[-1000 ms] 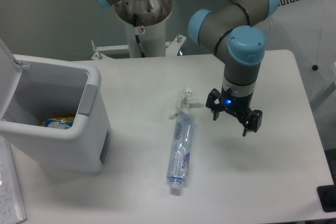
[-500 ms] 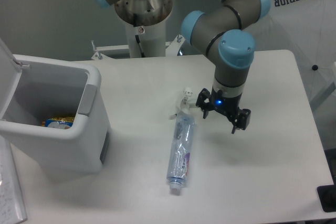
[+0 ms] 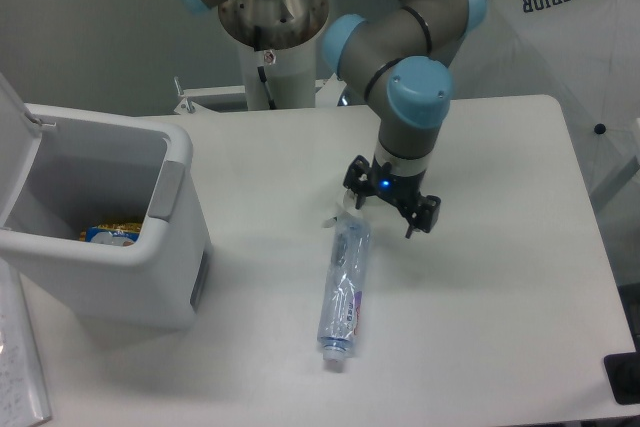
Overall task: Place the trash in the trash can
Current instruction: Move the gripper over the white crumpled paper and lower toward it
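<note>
The black two-finger gripper [image 3: 391,208] hung low over the white table [image 3: 500,297], with its fingers spread apart and nothing between them. It stood just beside the far end of the flattened clear plastic bottle with a blue label and white cap [image 3: 343,285], above the place where the small crumpled white scrap [image 3: 337,215] lay. Only a little of the scrap showed at the left finger; the rest was hidden by the gripper. I judged that the wrist pointed down and the jaws were wide because the arm was preparing to take one of these two pieces from above, probably the scrap or the bottle's upper end, but I could not tell which one.

The bottle lay flat on the table, its cap toward the near edge, well apart from the boxy light-grey plastic trash can [image 3: 120,247] at the left. The hinged lid [image 3: 15,147] stood open, so that things could be dropped in from above. Inside, at the bottom, lay a yellow-and-blue packet [image 3: 112,233], partly hidden by the front wall. Both pieces of trash were not yet in the can, so the task seemed to be at its beginning.
</note>
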